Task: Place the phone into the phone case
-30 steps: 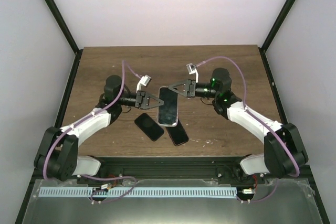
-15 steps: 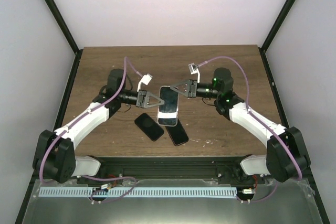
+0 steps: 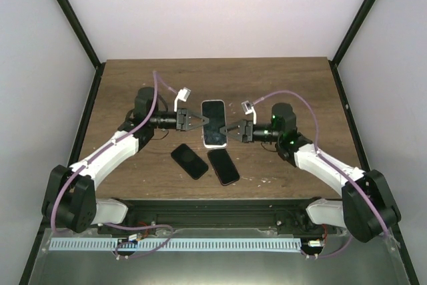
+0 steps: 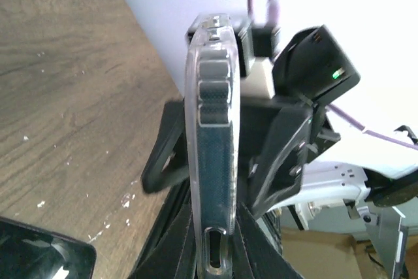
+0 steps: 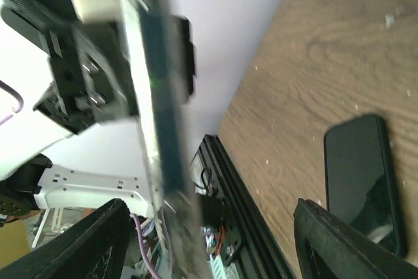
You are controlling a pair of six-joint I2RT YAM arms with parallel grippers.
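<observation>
A dark phone in a clear phone case (image 3: 214, 123) is held off the wooden table (image 3: 287, 81), screen up. My left gripper (image 3: 199, 120) is shut on its left edge. In the left wrist view the cased phone (image 4: 213, 122) stands edge-on, pinched between my fingers (image 4: 171, 253). My right gripper (image 3: 230, 131) is open at the phone's near right corner. In the right wrist view the phone's blurred edge (image 5: 153, 96) lies between the wide-apart fingers (image 5: 88, 240), touching neither.
Two bare dark phones lie on the table near the front, one on the left (image 3: 189, 161) and one on the right (image 3: 224, 166). The left one also shows in the right wrist view (image 5: 362, 178). A black frame rail (image 3: 213, 203) runs along the table's near edge.
The right gripper has let go of the cased phone's far right corner and moved toward me and down. The left gripper has carried the phone slightly away from me.
</observation>
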